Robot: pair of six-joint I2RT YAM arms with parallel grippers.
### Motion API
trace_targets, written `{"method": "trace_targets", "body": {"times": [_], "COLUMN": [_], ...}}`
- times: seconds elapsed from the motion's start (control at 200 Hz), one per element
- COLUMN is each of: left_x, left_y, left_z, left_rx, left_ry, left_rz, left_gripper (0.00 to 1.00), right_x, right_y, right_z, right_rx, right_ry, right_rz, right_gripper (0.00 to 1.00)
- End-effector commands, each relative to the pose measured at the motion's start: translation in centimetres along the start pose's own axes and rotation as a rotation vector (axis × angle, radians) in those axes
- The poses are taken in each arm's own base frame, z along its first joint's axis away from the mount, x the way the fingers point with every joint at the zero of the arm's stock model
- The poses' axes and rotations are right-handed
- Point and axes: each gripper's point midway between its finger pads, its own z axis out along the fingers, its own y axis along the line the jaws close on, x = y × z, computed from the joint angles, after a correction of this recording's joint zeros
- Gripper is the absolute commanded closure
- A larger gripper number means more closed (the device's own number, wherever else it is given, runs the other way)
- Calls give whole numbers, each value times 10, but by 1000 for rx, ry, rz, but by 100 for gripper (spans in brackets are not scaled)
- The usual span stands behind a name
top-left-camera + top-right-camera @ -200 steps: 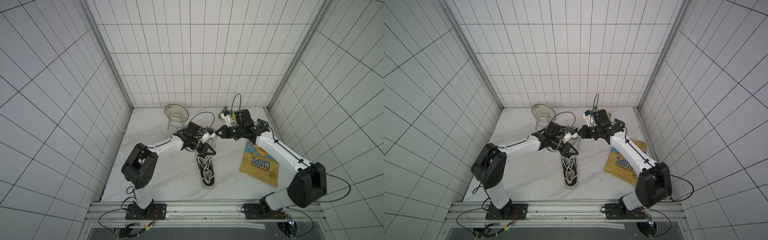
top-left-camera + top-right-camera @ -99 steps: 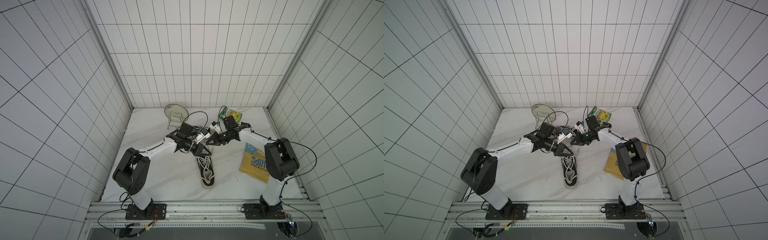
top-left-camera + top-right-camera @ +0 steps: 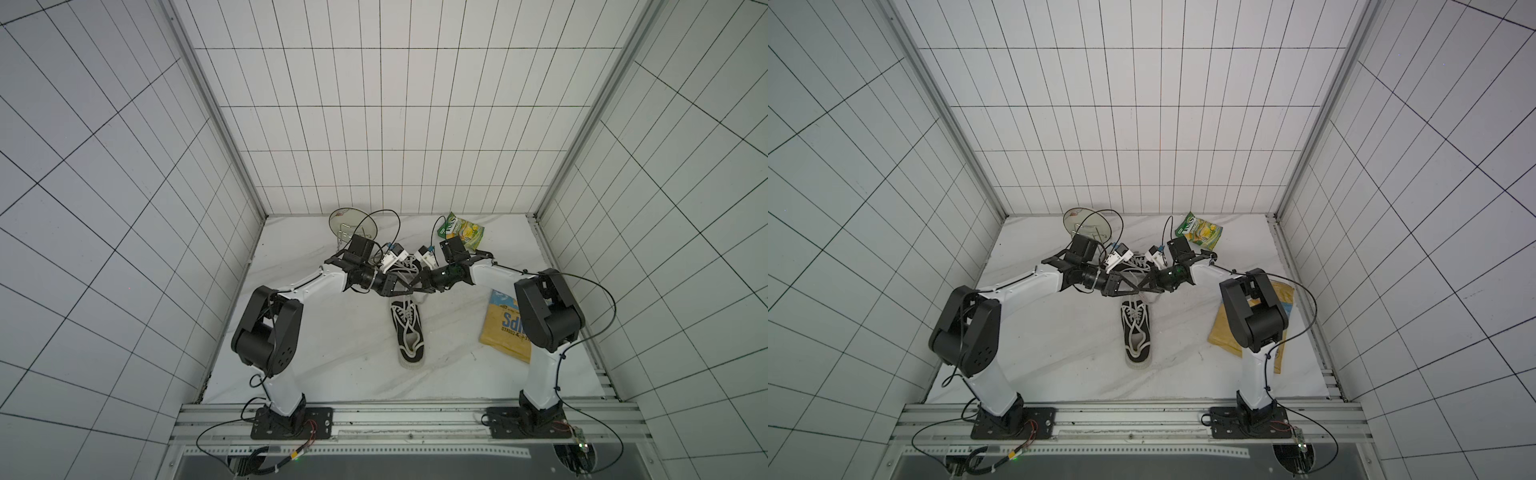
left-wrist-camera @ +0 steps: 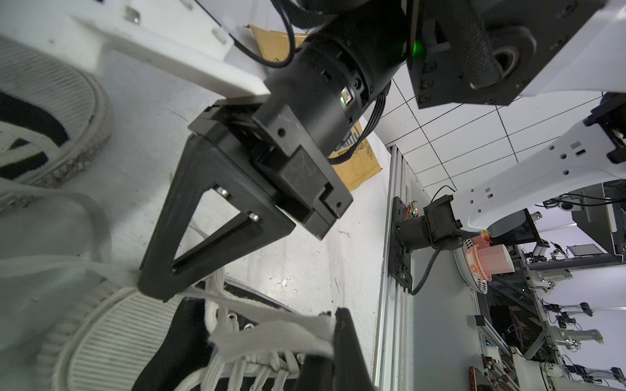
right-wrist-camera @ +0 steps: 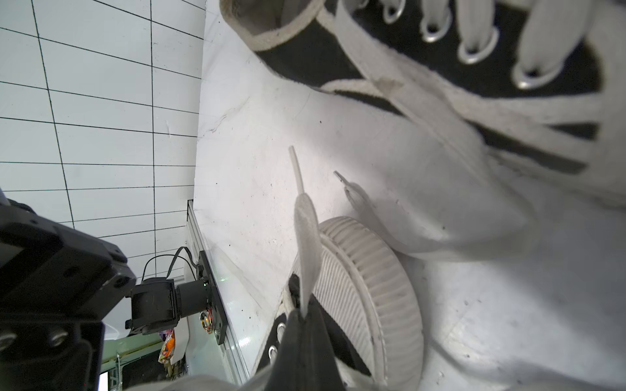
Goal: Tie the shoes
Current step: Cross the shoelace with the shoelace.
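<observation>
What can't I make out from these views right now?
- Left wrist view: the left gripper is cut off by the picture's edge, and the lace it pinches is blurred close up.
- Right wrist view: the right gripper hides where its lace end leads back.
- Both top views: both grippers cover the far shoe, so any knot is unseen.
- Chips bag: its print is partly behind the right arm.
</observation>
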Motion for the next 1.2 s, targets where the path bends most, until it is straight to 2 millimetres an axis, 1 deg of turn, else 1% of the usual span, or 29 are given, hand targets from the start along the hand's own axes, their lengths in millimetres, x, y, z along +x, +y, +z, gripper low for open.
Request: {"method": "trace_targets", "body": {"times": [0.0,0.16,0.305,0.34,0.37,0.4,0.42,0.46,0.47,0.505,0.55,0.595,0.645,0.705,0.815,0.86,0.965,1.074,1.124,1.199], "left_x": [-22,-31,-30,-28,-25,-22,-20,-17,-16,-15,-14,-15,-14,-14,-15,-15,-14,-11,-11,-11], "left_y": [-2,4,5,4,3,2,2,1,1,-1,-4,-6,-8,-10,-7,-5,-7,-9,-10,-11], "left_z": [-7,-9,-8,-8,-9,-9,-9,-10,-10,-11,-12,-14,-15,-16,-16,-16,-15,-15,-16,-16], "left_rx": [31,29,38,41,41,42,42,42,42,43,47,50,55,56,51,45,68,84,86,89], "left_ry": [-39,-53,-51,-49,-48,-47,-46,-47,-47,-55,-69,-86,-102,-121,-150,-157,-157,-152,-151,-150], "left_rz": [63,67,52,47,43,35,31,20,14,4,-8,-19,-37,-54,-87,-106,-132,-142,-144,-140], "left_gripper": [100,100,100,100,100,100,100,100,100,100,100,100,100,100,100,100,100,100,100,100], "right_x": [-29,-42,-50,-50,-51,-52,-53,-55,-56,-58,-61,-61,-58,-49,-28,-20,-9,-6,-7,-6], "right_y": [-7,-10,-4,-4,-5,-5,-6,-6,-7,-6,-4,-3,0,2,2,1,-3,8,16,20], "right_z": [-6,-12,-13,-13,-15,-18,-21,-28,-30,-40,-55,-69,-83,-93,-99,-97,-92,-81,-77,-70], "right_rx": [19,19,-5,-5,3,14,22,43,47,64,89,112,135,163,175,178,224,242,237,232], "right_ry": [-77,-102,-104,-102,-106,-115,-124,-147,-152,-180,-226,-262,-292,-312,-351,-361,-368,-381,-405,-428], "right_rz": [-19,-22,-28,-27,-28,-31,-33,-35,-35,-42,-56,-72,-99,-146,-215,-236,-286,-417,-497,-593], "right_gripper": [100,100,99,94,87,81,74,61,60,49,39,32,28,25,22,22,21,22,23,27]}}
